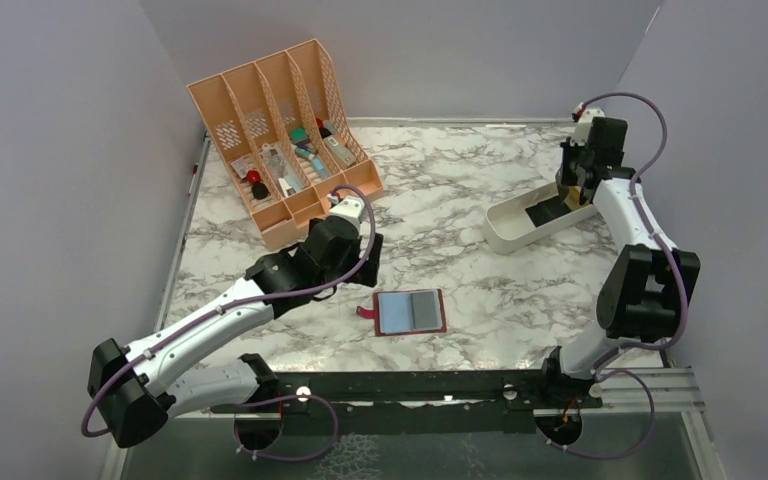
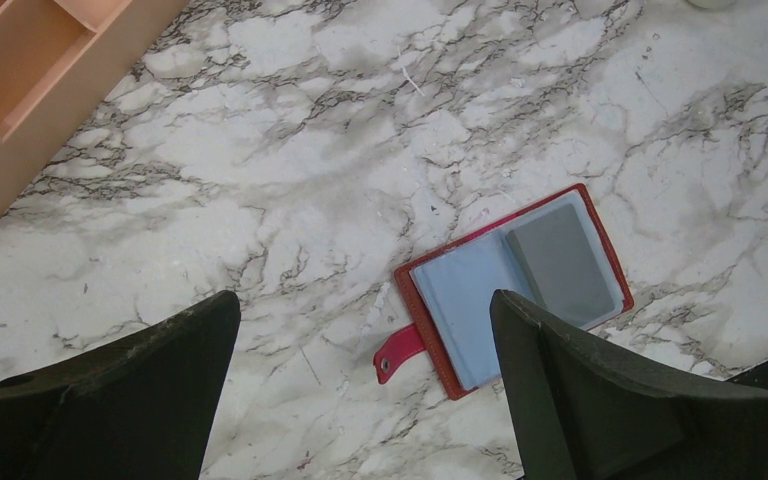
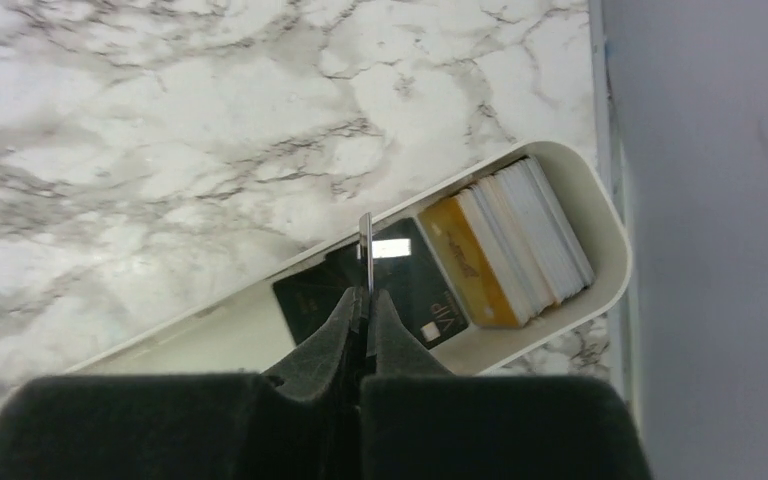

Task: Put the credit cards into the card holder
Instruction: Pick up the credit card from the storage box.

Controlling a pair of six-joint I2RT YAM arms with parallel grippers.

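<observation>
The red card holder [image 1: 410, 312] lies open on the marble table near the front centre, its clear pockets up and a grey card in the right pocket [image 2: 558, 262]. My left gripper [image 2: 365, 385] hangs open above and to the left of it, holding nothing. My right gripper [image 3: 364, 298] is shut on a thin credit card [image 3: 365, 250], seen edge-on, above the white tray [image 3: 600, 235]. In the tray lie two dark cards [image 3: 410, 290], and a stack of gold and white cards [image 3: 515, 255] leans at its right end.
A peach slotted organizer [image 1: 280, 140] filled with small items stands at the back left, its corner [image 2: 30, 90] showing in the left wrist view. The white tray [image 1: 520, 222] sits at the right, close to the side wall [image 3: 710, 200].
</observation>
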